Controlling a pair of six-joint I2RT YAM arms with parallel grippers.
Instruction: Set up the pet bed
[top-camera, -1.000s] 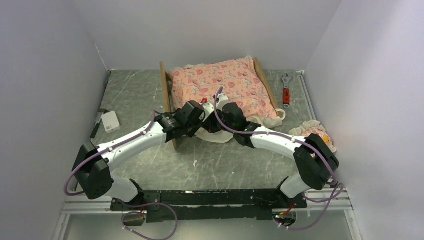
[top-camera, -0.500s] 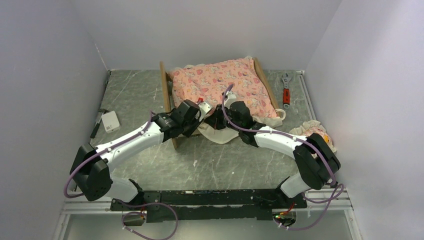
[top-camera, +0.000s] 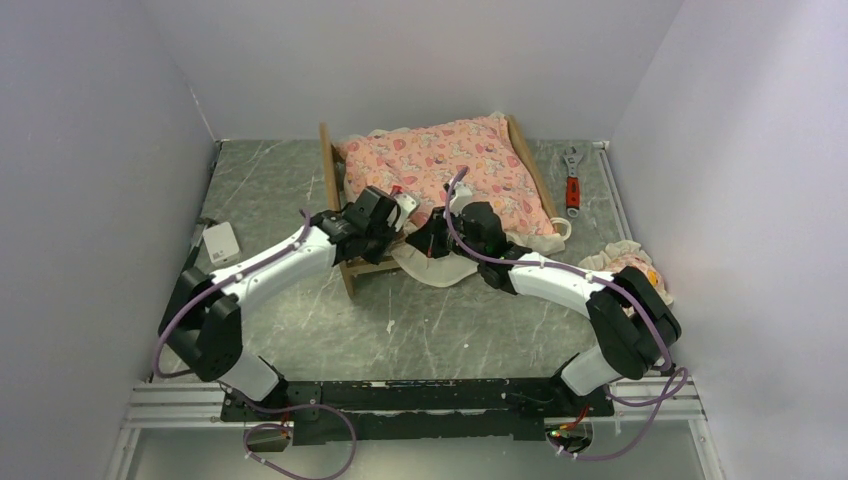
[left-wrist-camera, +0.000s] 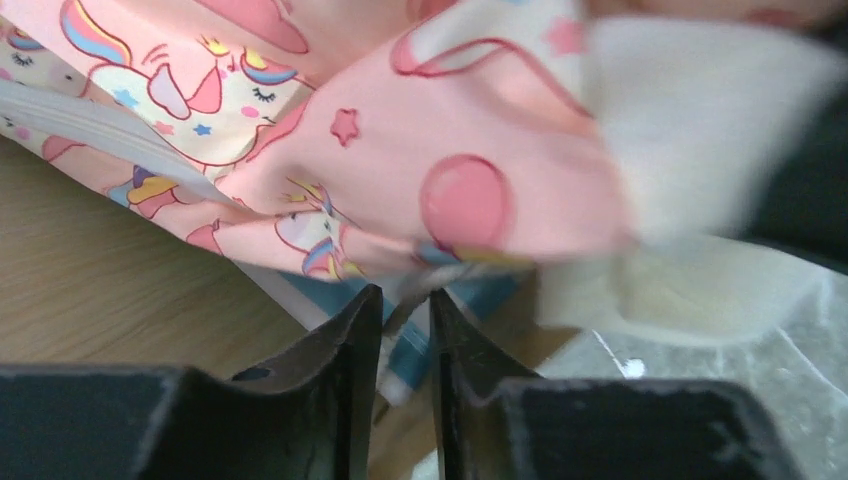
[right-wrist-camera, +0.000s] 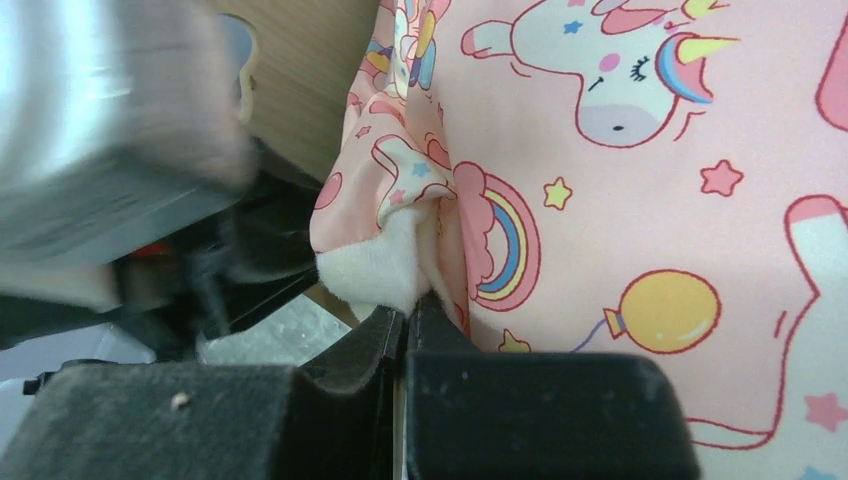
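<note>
The pet bed (top-camera: 330, 180) is a light-wood frame at the back middle of the table. Its wood also shows in the left wrist view (left-wrist-camera: 100, 270) and the right wrist view (right-wrist-camera: 300, 70). A pink cartoon-print mattress (top-camera: 450, 170) lies on it. My left gripper (top-camera: 402, 218) is at the mattress's near left corner. Its jaws (left-wrist-camera: 405, 300) are closing on a thin pale strip under the mattress (left-wrist-camera: 400, 150), above the blue-and-white striped base (left-wrist-camera: 412, 350). My right gripper (top-camera: 428, 238) is just beside it, shut (right-wrist-camera: 408, 315) on the mattress's cream ruffle (right-wrist-camera: 375, 270).
A red-handled wrench (top-camera: 572, 180) lies right of the bed. The small frilled pillow (top-camera: 630, 265) lies at the right wall. A white box (top-camera: 221, 243) and a black-handled hammer (top-camera: 192, 250) lie at the left wall. Walls close in three sides.
My left gripper has moved down a little, its jaws closing. My right gripper has shifted slightly back. The near corner of the mattress has stayed about where it was.
</note>
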